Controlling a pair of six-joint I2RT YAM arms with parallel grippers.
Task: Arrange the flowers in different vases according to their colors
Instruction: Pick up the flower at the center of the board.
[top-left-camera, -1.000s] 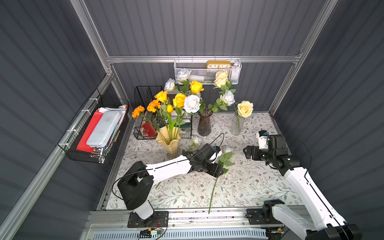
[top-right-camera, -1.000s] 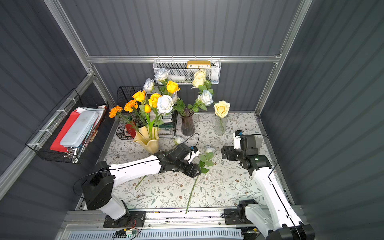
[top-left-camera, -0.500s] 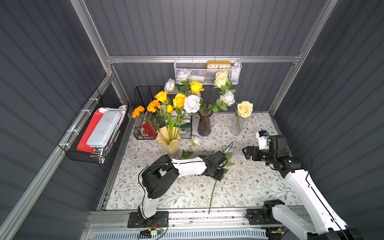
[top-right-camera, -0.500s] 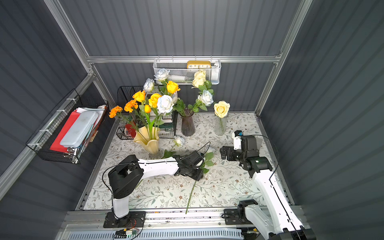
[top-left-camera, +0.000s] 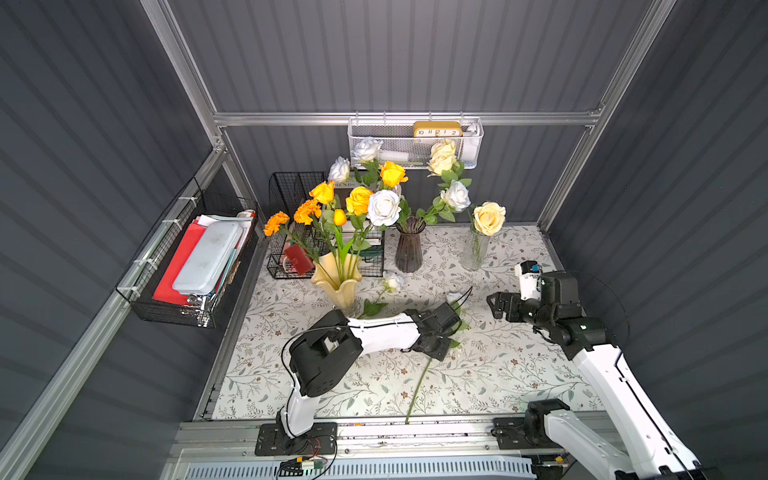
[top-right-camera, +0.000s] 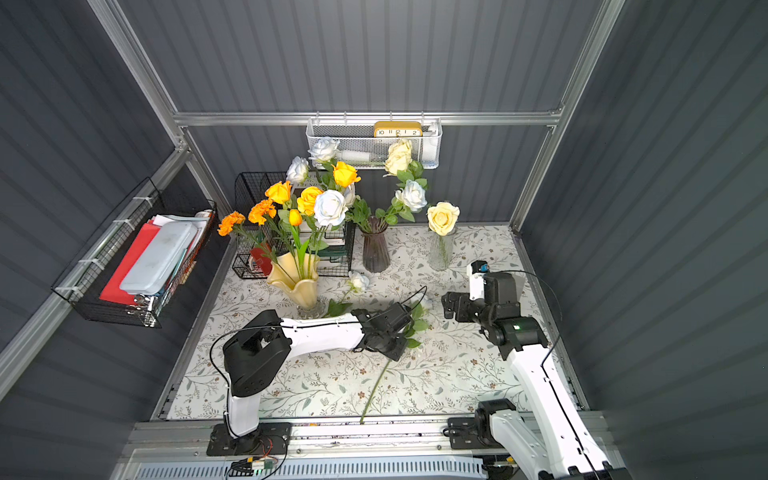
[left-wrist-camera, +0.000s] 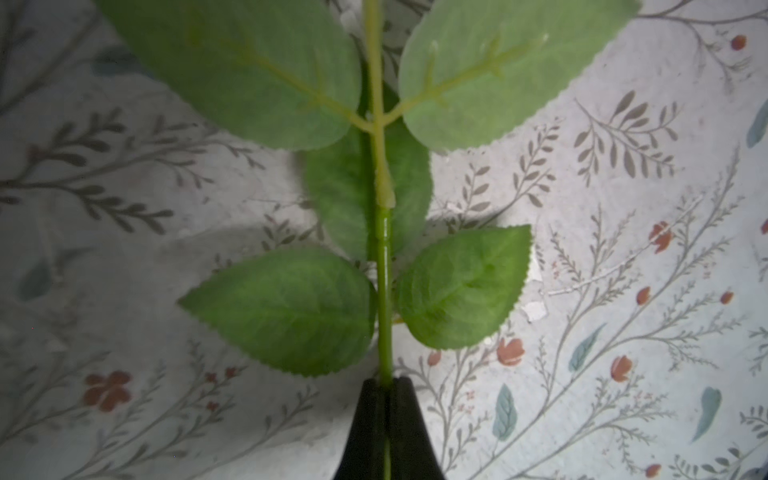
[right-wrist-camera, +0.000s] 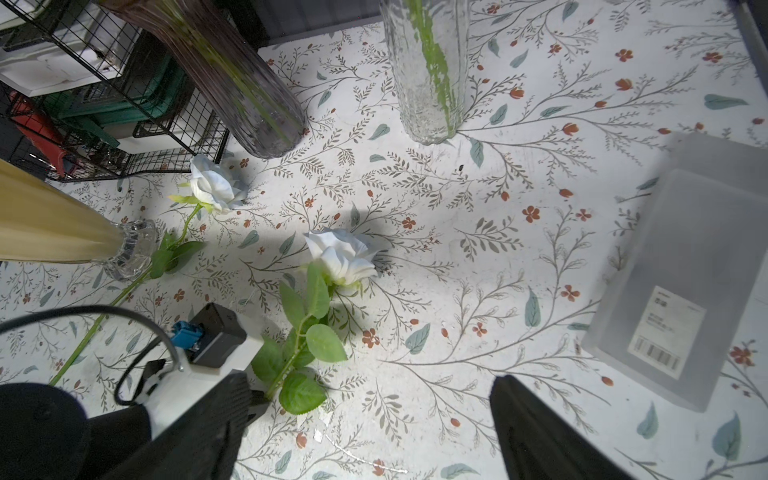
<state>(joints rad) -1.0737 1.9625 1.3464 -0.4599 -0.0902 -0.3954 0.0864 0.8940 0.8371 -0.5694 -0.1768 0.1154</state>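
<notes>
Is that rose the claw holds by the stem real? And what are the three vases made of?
The rose: looks artificial; cloth-like matte petals, glossy plastic-looking stem with a sleeve joint. The cream vase: opaque, glossy, perhaps ceramic or glass, on a clear foot. The purple vase: ribbed, see-through, probably tinted glass. The clear vase: bumpy, transparent; glass or plastic, hard to say.

Grey ribbed walls (top-left-camera: 415, 54), floral tablecloth (top-left-camera: 498, 374)

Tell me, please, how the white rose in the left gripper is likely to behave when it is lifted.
Probably light: the white rose has a thin stem. The left gripper is shut on it near the leaves, so the long free end may sag. The smooth stem might twist in the jaws.
</notes>
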